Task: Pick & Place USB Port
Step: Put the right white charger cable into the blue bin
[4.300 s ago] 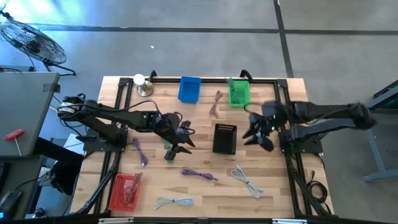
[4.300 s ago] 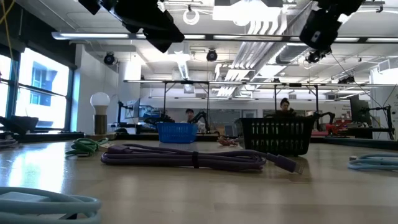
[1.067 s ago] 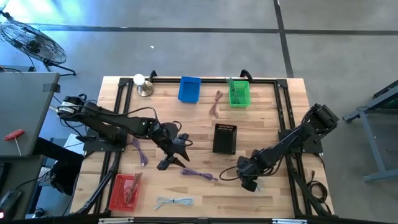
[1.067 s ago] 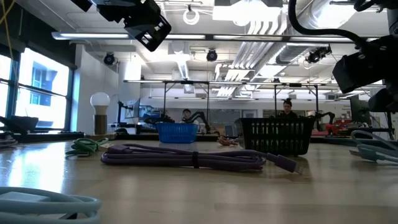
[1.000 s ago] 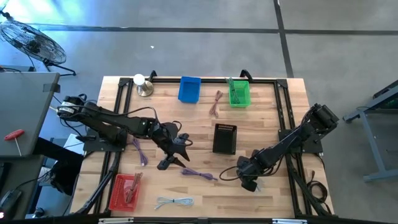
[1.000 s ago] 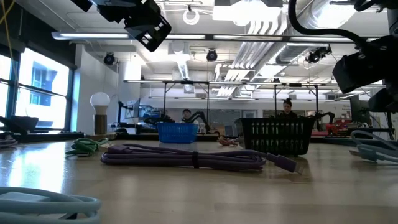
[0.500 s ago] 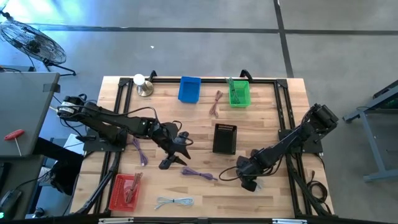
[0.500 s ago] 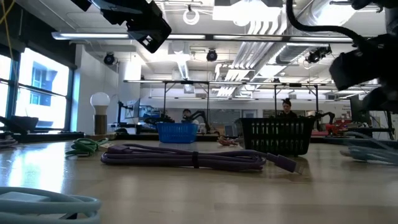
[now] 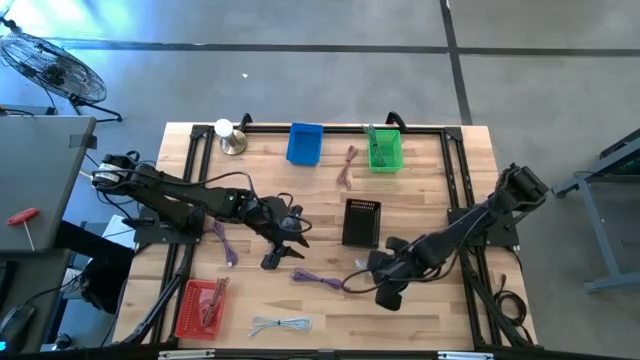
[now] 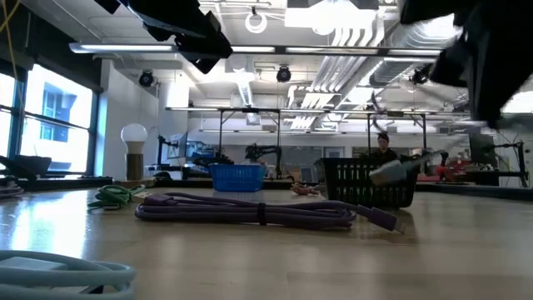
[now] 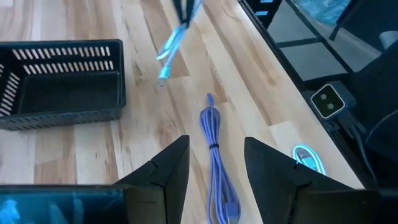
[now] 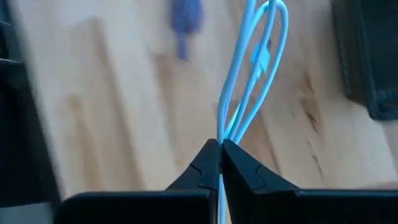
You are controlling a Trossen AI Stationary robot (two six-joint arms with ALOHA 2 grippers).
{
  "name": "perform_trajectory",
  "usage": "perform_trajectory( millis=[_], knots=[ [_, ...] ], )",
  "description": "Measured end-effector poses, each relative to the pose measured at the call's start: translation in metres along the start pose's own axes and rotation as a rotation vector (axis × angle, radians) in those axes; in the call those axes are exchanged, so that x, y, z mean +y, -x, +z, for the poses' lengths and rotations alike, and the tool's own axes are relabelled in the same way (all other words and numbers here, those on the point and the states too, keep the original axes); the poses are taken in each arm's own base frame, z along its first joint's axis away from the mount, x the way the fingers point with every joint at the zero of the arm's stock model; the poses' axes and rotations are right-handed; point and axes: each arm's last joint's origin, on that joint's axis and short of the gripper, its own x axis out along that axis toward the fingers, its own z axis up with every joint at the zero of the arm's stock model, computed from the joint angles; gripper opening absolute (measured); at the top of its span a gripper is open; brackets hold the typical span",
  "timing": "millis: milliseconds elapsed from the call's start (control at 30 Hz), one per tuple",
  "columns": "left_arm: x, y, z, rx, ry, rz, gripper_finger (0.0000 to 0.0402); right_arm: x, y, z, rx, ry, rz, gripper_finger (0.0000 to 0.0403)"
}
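**Light-blue cable held above the wooden counter**

A pale wooden counter (image 9: 430, 175) framed by black rails is seen from above, set on a grey concrete floor. Along its far edge a blue basket (image 9: 305, 143), a green basket (image 9: 384, 150) and a small lamp (image 9: 226, 135) are lined up; a black basket (image 9: 361, 222) stands near the middle, and a red basket (image 9: 201, 308) sits at the near left corner. A purple cable (image 9: 318, 279) lies in front of the black basket, a second purple cable (image 9: 224, 243) lies further left, and a coiled white cable (image 9: 280, 325) rests near the front edge. In the low view a workshop with ceiling lights, windows and benches is seen beyond the counter, and a person (image 10: 382, 143) is visible behind the black basket.

The right gripper (image 12: 220, 163) is closed on a light-blue cable (image 12: 254, 74), which is pinched between the fingertips and held clear of the wood, near the black basket's corner. The left gripper (image 11: 212, 163) is held open above the purple cable (nothing lies between its fingers).

In the low view the right arm is blurred at the upper right, and what seems to be the cable's plug is only a smear. In the high view the held cable is largely hidden by the right gripper.
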Motion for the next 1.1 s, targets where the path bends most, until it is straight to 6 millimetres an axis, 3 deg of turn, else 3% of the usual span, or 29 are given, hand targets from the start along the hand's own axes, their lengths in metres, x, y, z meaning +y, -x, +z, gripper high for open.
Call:
perform_trajectory(
  millis=[267,467,633,1100],
  knots=[
    [0.0,0.0,0.003,-0.031,-0.056,-0.011,0.015,0.033,0.042,0.025,-0.214,0.21,0.029,0.0],
    [-0.001,0.002,0.018,-0.181,-0.134,-0.007,0.015,0.047,0.068,0.037,-0.417,0.386,-0.097,0.0],
    [-0.001,0.004,0.028,-0.288,-0.159,0.018,0.0167,0.051,0.073,0.042,-0.509,0.478,-0.159,0.0],
    [-0.003,0.007,0.037,-0.388,-0.236,0.009,0.0288,0.055,0.078,0.057,-0.658,0.606,-0.221,0.0]
  ],
)
